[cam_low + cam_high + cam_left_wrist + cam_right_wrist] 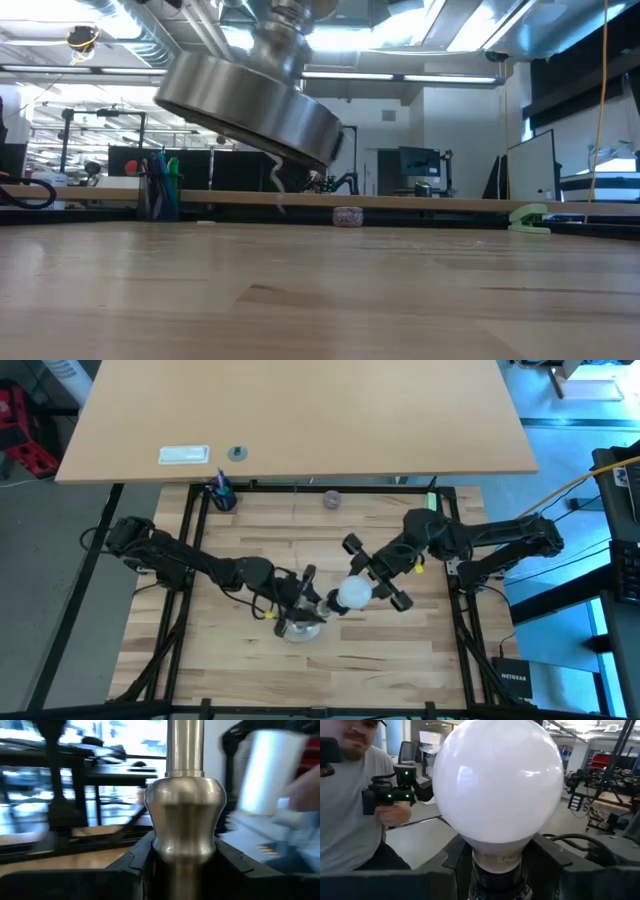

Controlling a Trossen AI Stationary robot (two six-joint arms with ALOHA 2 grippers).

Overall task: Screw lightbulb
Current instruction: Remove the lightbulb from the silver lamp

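The silvery stand (300,626) is off the table and tilted; the low view shows its round base (250,100) in the air. My left gripper (305,602) is shut on it at mid-table. The white frosted lightbulb (352,594) sits right at the stand's upper end, with my right gripper (362,592) shut on it. Whether the bulb's threads are inside the socket, I cannot tell. My left gripper pinches the stand's narrow part, just past the bulging collar (185,820), between its two fingers (142,865). The fingers lie about level, across the stand. The stand is lifted clear of the table and tilted. My right gripper pinches the lightbulb at its narrow neck (497,857), just under the round globe (497,780), one finger (457,860) on each side. The fingers lie about level and come from the table's right. The bulb is clear of the table.
A small purplish-grey round object (331,499) lies near the far edge, and a cup of pens (222,495) stands at the far left corner. A green clip (530,215) sits at the far right. A person (350,810) holding a device shows beyond the table.
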